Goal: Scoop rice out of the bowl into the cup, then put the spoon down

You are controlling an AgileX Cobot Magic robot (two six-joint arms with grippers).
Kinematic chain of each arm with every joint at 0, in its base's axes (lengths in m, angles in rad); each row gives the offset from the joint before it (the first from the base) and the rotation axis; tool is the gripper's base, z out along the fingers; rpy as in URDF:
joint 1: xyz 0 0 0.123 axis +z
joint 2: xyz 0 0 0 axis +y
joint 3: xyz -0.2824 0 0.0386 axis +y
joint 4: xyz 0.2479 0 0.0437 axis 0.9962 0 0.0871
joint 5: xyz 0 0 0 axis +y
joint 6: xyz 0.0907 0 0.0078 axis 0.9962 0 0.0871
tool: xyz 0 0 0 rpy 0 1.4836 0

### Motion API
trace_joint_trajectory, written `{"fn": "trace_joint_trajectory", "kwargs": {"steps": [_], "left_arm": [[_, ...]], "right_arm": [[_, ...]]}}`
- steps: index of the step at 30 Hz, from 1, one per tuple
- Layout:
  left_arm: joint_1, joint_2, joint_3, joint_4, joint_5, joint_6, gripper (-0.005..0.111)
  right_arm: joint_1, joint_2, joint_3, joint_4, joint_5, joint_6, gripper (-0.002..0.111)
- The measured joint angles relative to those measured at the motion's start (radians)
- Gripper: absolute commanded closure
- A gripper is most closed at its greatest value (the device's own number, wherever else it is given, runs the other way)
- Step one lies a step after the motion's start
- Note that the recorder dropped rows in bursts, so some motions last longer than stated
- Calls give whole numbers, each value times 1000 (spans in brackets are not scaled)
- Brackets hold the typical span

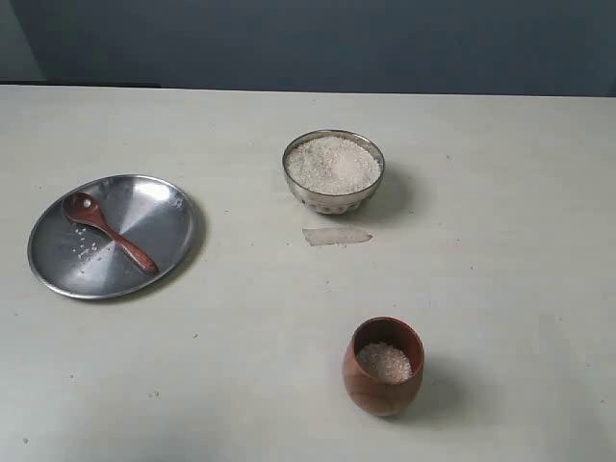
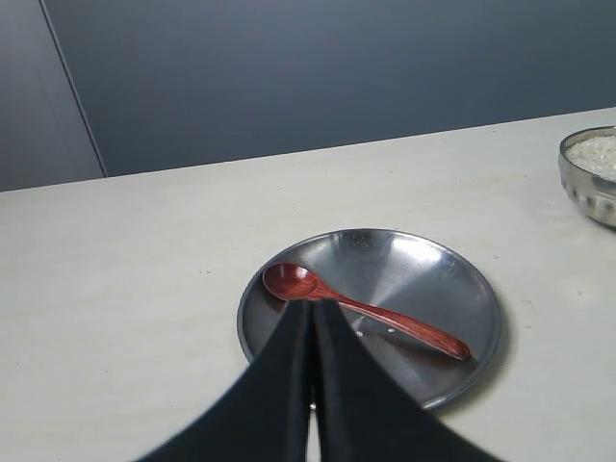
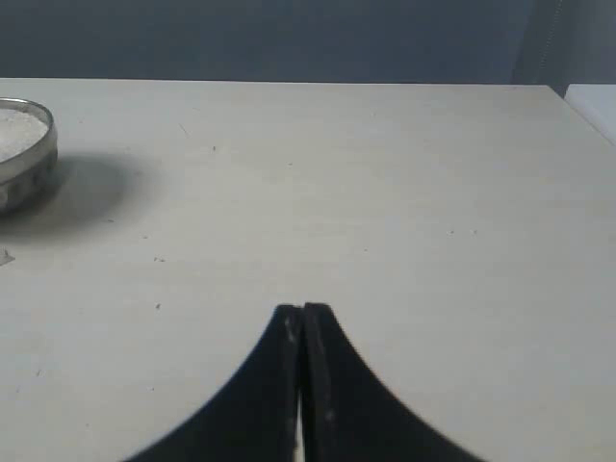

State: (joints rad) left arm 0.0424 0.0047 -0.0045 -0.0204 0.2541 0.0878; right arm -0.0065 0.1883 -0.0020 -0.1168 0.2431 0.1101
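Observation:
The wooden spoon [image 1: 108,231] [image 2: 361,309] lies on a flat steel plate [image 1: 154,207] [image 2: 452,289] at the left, its oval end toward the far left. A steel bowl [image 1: 333,197] [image 2: 589,183] [image 3: 24,168] holds a heap of white rice [image 1: 333,165]. The reddish-brown wooden cup [image 1: 383,385] stands nearer the front with some rice [image 1: 385,362] inside. Neither arm shows in the exterior view. My left gripper [image 2: 313,306] is shut and empty, held back from the spoon over the plate's near side. My right gripper [image 3: 302,310] is shut and empty above bare table.
A few loose grains [image 1: 87,250] lie on the plate. A small pale scrap [image 1: 336,236] lies on the table just in front of the bowl. The table's far edge meets a dark blue wall.

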Motion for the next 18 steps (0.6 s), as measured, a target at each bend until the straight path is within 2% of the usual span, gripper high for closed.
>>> {"fn": "trace_joint_trajectory", "kwargs": {"steps": [8, 14, 18], "left_arm": [[-6, 0, 0, 0, 0, 0, 106], [-102, 0, 0, 0, 0, 0, 106], [-117, 0, 0, 2, 0, 0, 106]], "right_arm": [[0, 0, 0, 0, 0, 0, 108], [0, 0, 0, 0, 0, -2, 108], [0, 0, 0, 0, 0, -2, 108]]}}
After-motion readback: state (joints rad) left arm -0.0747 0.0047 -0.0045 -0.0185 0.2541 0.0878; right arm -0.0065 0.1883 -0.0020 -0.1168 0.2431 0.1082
